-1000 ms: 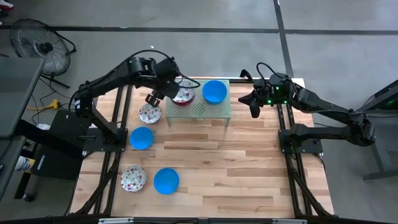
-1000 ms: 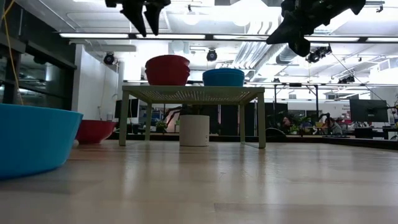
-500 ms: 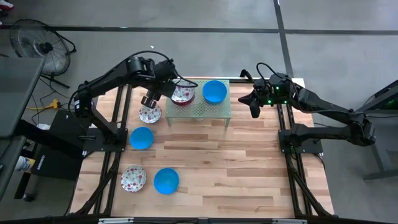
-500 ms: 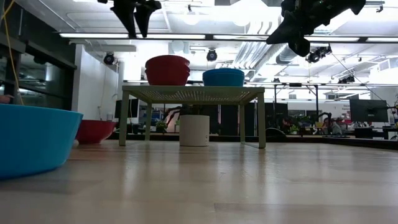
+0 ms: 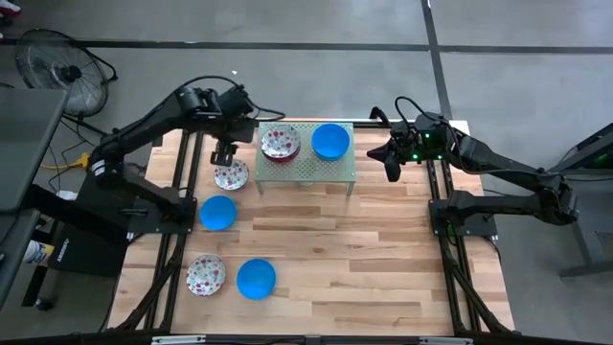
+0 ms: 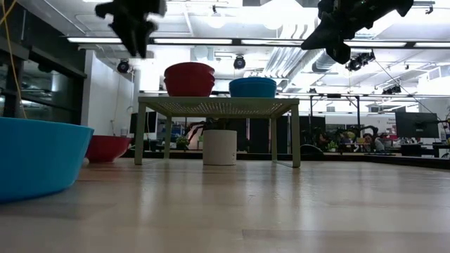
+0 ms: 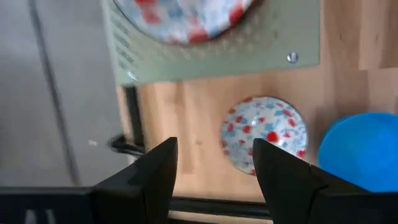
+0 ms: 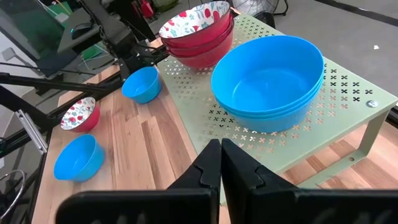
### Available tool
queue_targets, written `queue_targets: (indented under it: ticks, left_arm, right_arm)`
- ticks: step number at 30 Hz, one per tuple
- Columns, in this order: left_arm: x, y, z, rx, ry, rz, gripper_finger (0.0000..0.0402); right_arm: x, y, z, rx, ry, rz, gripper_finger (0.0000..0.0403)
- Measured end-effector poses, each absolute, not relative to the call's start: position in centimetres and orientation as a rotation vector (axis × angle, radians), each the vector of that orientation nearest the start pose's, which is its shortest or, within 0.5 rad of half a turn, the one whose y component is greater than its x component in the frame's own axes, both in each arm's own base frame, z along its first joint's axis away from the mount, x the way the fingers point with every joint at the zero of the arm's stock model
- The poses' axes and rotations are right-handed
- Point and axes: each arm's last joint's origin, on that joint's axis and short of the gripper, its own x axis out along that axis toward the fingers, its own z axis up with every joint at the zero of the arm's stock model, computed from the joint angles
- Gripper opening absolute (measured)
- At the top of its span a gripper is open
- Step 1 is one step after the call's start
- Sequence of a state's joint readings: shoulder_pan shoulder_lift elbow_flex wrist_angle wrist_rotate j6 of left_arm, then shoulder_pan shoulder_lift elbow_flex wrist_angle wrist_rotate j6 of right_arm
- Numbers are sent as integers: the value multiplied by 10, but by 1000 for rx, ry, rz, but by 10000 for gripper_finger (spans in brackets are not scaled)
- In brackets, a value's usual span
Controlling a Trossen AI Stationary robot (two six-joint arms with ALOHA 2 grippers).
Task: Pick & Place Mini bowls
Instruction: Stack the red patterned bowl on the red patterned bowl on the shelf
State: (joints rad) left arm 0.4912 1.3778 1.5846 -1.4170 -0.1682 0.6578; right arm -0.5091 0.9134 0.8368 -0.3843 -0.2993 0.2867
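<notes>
The high view looks straight down on the whole surface (image 5: 326, 249) from well above, both arms in frame. The low view sits at surface height, close behind a blue bowl (image 6: 35, 158), facing level across to the rack (image 6: 218, 107) and the room beyond. The left wrist view looks down past its hand (image 7: 214, 171) at the rack's edge. The right wrist view looks obliquely over the rack. All four share the rack.

Glossy mini bowls (image 5: 218, 212), perforated metal rack (image 5: 326, 169), wood table (image 5: 364, 259)
</notes>
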Motion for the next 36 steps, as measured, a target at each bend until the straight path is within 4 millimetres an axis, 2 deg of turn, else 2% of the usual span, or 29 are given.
queue_targets:
  ticks: [3, 12, 19, 24, 36]
  left_arm:
    - [189, 118, 361, 301, 1337, 188, 202]
    - [179, 133, 287, 70, 1362, 220, 202]
    - [160, 150, 235, -144, 1359, 328, 202]
    - [142, 161, 219, -227, 1369, 398, 202]
    - [118, 174, 203, -350, 1340, 478, 202]
  right_arm:
    - [173, -87, 311, 463, 394, -267, 0]
    - [173, -87, 311, 465, 393, -268, 0]
    - [173, -87, 311, 474, 392, -272, 0]
    - [173, -87, 311, 488, 390, -277, 0]
    - [172, -87, 311, 484, 389, -296, 0]
